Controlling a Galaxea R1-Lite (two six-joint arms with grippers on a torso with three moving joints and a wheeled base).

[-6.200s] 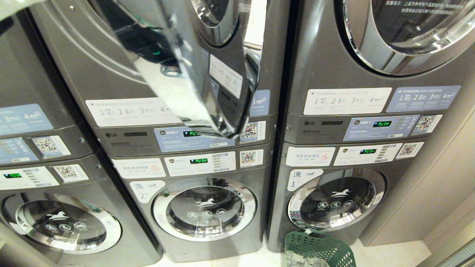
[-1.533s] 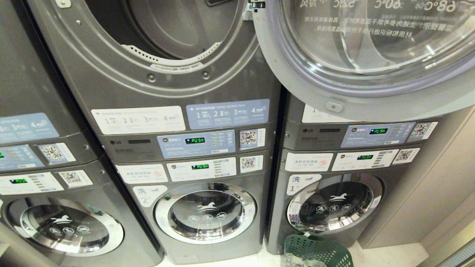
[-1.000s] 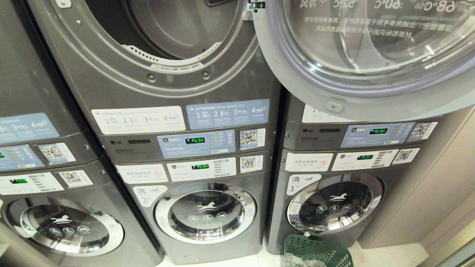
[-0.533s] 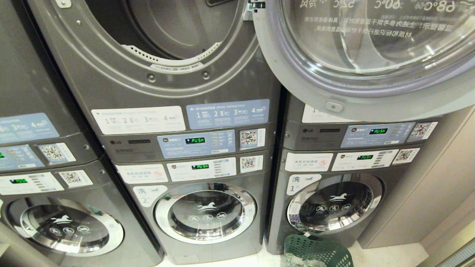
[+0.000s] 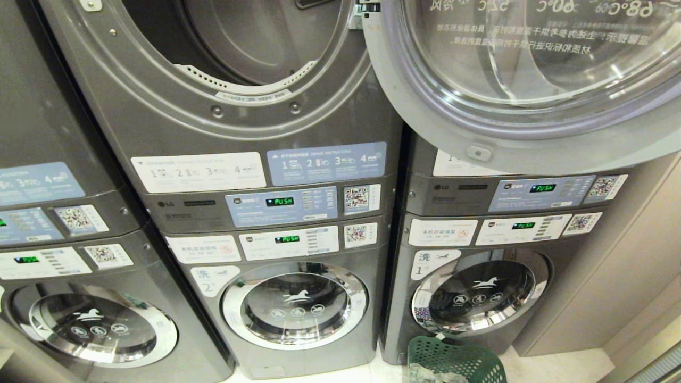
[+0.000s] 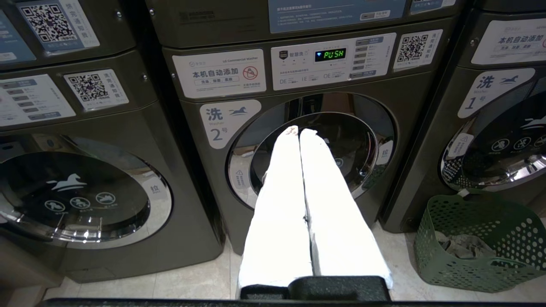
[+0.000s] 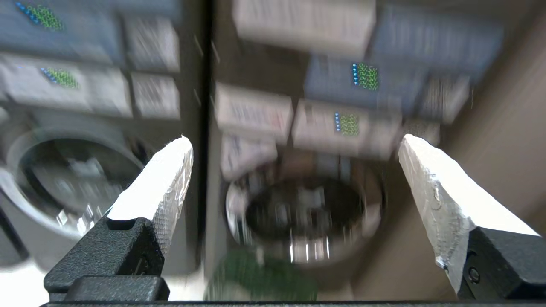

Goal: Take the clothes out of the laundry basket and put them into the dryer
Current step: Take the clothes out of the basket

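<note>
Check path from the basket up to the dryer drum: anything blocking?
Nothing visible. The dryer door is swung open to the right, leaving the drum mouth clear. The clothes lie in the laundry basket on the floor, uncovered. The open right gripper holds nothing.

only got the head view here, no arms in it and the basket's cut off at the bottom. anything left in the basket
Observer: Yes, the left wrist view shows crumpled clothes lying in the laundry basket.
Operator: where's the left tool
Observer: The left tool is shut and empty, pointing at the washer door marked 2.
Operator: and the right tool
Observer: The right tool is wide open and empty; its view is blurred.
</note>
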